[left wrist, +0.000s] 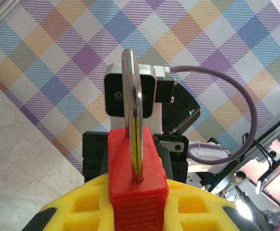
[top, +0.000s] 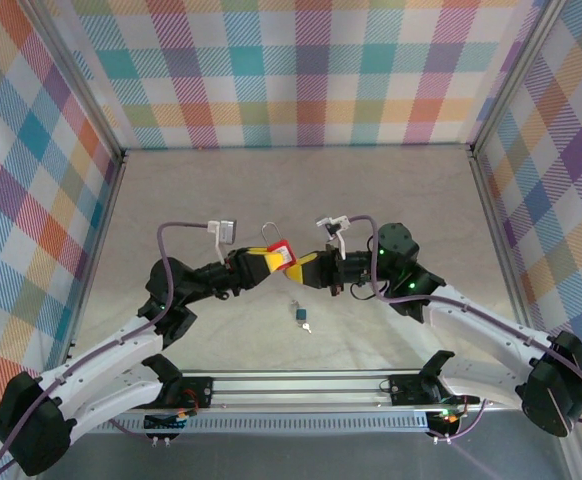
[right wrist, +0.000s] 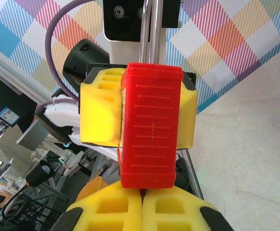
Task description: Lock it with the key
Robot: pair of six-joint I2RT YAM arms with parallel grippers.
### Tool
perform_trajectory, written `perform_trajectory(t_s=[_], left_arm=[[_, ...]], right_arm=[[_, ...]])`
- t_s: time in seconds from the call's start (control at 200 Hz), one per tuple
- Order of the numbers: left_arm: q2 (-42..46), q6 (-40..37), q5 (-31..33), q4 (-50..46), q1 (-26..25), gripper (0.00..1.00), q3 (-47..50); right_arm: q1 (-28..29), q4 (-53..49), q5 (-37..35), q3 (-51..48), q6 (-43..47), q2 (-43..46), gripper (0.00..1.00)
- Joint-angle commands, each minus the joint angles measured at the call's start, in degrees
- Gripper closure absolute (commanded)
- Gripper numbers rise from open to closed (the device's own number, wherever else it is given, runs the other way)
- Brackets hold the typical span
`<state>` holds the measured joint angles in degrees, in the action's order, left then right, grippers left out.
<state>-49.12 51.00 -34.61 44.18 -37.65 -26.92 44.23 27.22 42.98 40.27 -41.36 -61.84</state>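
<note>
One red padlock (top: 283, 251), one key (top: 302, 318), one left gripper (top: 269, 262), one right gripper (top: 301, 268)

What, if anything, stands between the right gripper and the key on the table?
Nothing visible does. The key lies on the table, apart from the red padlock that the left gripper holds. The right gripper, shut, meets the padlock; bare table separates it from the key.

Padlock (top: 283, 252): bright red ribbed body, silver shackle (left wrist: 132, 96). Left hand (top: 267, 262) & right hand (top: 301, 267): yellow pads w/ black edging. Arms (top: 101, 360) white + black; cables (top: 161, 245) purple. Key (top: 301, 316): dark blue head. Surface (top: 221, 190) pale beige-grey. Walls (top: 291, 70): pastel multi-colour plaid.
</note>
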Motion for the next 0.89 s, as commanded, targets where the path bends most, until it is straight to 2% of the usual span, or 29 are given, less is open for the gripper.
perform_trajectory(t_s=[0.0,0.155,0.45,0.89], left_arm=[[1.8,1.4,10.0,7.1,0.4,1.0,0.4],[0.4,1.1,10.3,7.0,0.7,1.0,-1.1],[0.2,0.6,12.0,6.1,1.7,1.0,-3.0],[-4.3,5.1,22.0,20.5,1.9,1.0,0.8]], right_arm=[[0.7,1.1,-0.2,-2.5,2.0,0.9,1.0],[0.7,-2.5,-2.0,-4.5,4.1,3.5,1.0],[0.7,0.2,-1.2,-7.9,4.3,3.3,1.0],[1.4,7.9,-2.8,-10.9,2.1,-0.6,1.0]])
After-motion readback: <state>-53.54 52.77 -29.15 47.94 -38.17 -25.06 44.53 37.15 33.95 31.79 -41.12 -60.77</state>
